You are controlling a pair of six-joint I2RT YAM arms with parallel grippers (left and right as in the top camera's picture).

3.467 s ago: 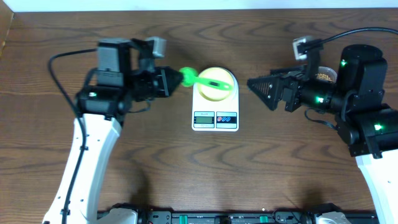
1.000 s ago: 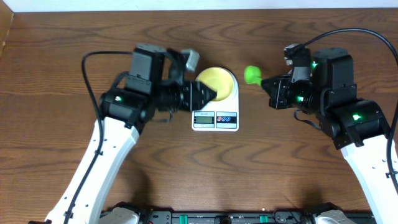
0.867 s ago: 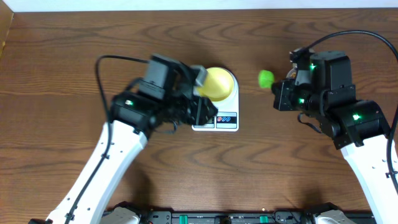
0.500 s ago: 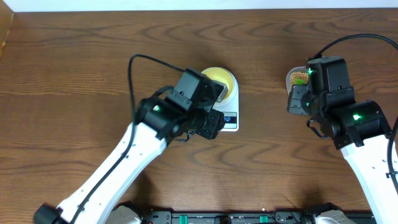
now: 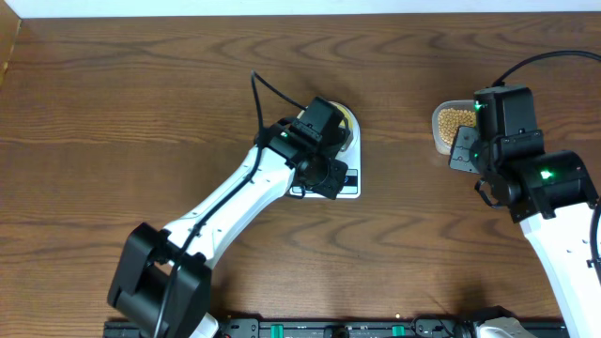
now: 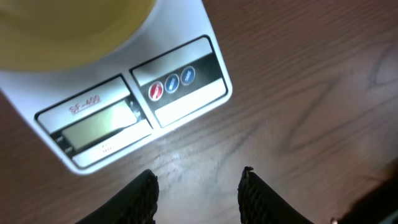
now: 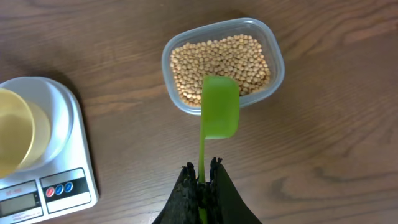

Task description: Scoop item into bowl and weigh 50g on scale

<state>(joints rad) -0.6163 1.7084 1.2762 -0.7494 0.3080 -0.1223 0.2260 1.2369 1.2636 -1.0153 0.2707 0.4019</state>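
The item, small tan beans [image 7: 221, 62], fills a clear plastic tub [image 7: 278, 62] right of the scale [image 7: 62, 112]. My right gripper [image 7: 200, 167] is shut on the thin handle of a green scoop [image 7: 219, 115], whose empty head hangs over the tub's near edge. The pale yellow bowl [image 7: 15, 134] stands on the white scale [image 6: 37, 87]; its inside is not shown clearly. My left gripper [image 6: 198, 177] is open with nothing between its fingers, low over the wood just in front of the scale's display [image 6: 99, 124] and buttons. In the overhead view the left arm covers most of the scale [image 5: 353, 184] and bowl [image 5: 345, 116].
The clear tub [image 5: 439, 122] sits at the right of the dark wooden table [image 5: 141, 113], partly under the right arm. A black cable runs along the left arm. The table's front rail lies along the bottom edge.
The right gripper has carried the green scoop rightward from beside the scale to above the bean tub. The left arm has swung right and forward, down in front of the scale's panel.
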